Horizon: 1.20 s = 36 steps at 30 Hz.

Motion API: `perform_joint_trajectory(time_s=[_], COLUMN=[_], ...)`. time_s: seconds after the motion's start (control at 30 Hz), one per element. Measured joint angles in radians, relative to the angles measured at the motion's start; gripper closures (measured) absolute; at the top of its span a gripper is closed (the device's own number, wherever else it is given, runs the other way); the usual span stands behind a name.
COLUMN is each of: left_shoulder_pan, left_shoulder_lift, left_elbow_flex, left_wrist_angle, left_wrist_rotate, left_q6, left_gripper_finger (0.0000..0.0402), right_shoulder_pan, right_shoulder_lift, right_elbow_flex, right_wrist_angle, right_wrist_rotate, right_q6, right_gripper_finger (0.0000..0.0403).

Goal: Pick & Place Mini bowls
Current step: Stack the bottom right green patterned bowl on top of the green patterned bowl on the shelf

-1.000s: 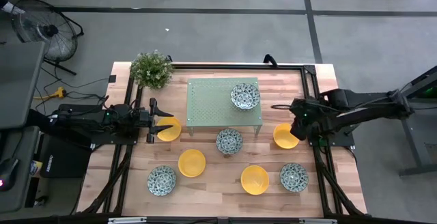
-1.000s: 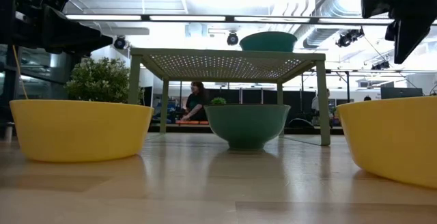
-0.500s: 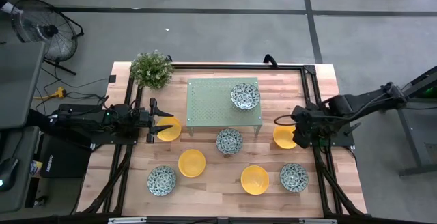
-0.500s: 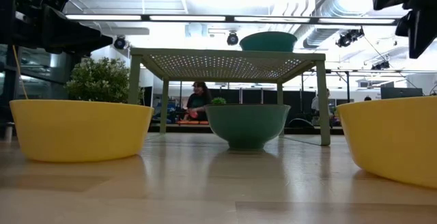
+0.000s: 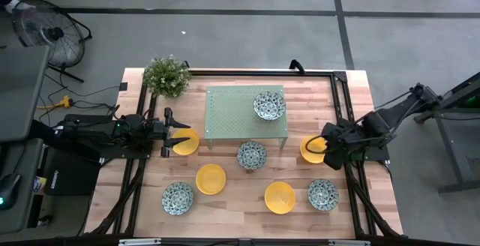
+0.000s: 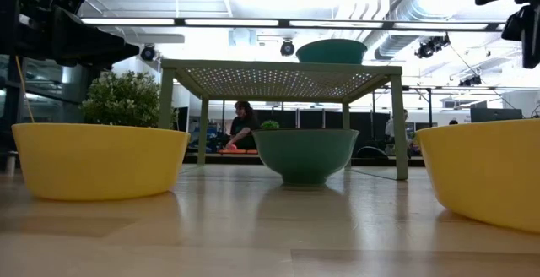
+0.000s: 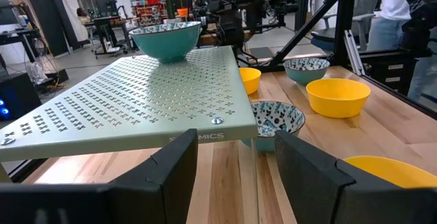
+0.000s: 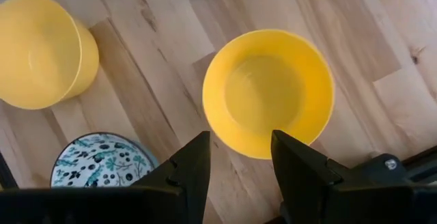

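Right gripper [image 8: 235, 157] is being held open and empty over yellow bowl [image 8: 268, 93] at table's [image 5: 232, 201] 3 o'clock; rim is well below the fingers; left gripper [image 5: 178, 133] is being parked open at 9 o'clock

Robotics lab: exposed ceiling ducts [image 6: 422, 7], equipment racks [image 7: 113, 26].

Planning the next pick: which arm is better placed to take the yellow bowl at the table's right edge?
The right. Its open right gripper hangs directly over that yellow bowl; the left gripper waits across the table.
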Motion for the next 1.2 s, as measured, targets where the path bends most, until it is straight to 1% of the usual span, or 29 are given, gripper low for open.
perform_joint_trajectory(time_s=[0.13, 0.43, 0.77, 0.93, 1.2], left_shoulder_pan=[0.0, 0.0, 0.0, 0.0, 0.0], left_shoulder_lift=[0.0, 0.0, 0.0, 0.0, 0.0], left_elbow_flex=[0.0, 0.0, 0.0, 0.0, 0.0], left_wrist_angle=[0.0, 0.0, 0.0, 0.0, 0.0], left_wrist_rotate=[0.0, 0.0, 0.0, 0.0, 0.0], left_q6=[0.0, 0.0, 0.0, 0.0, 0.0], left_gripper_finger=[0.0211, 0.0211, 0.0211, 0.0211, 0.0211], right_shoulder_pan=[0.038, 0.088, 0.132, 0.167, 0.237], right_shoulder_lift=[0.055, 0.181, 0.236, 0.24, 0.24], right_elbow_flex=[0.0, 0.0, 0.0, 0.001, 0.001], right_wrist_angle=[0.023, 0.079, 0.164, 0.187, 0.221], right_wrist_rotate=[-0.002, -0.064, -0.095, -0.084, -0.017], right_q6=[0.012, 0.015, 0.053, 0.096, 0.154], right_gripper_finger=[0.0261, 0.0261, 0.0261, 0.0261, 0.0261])
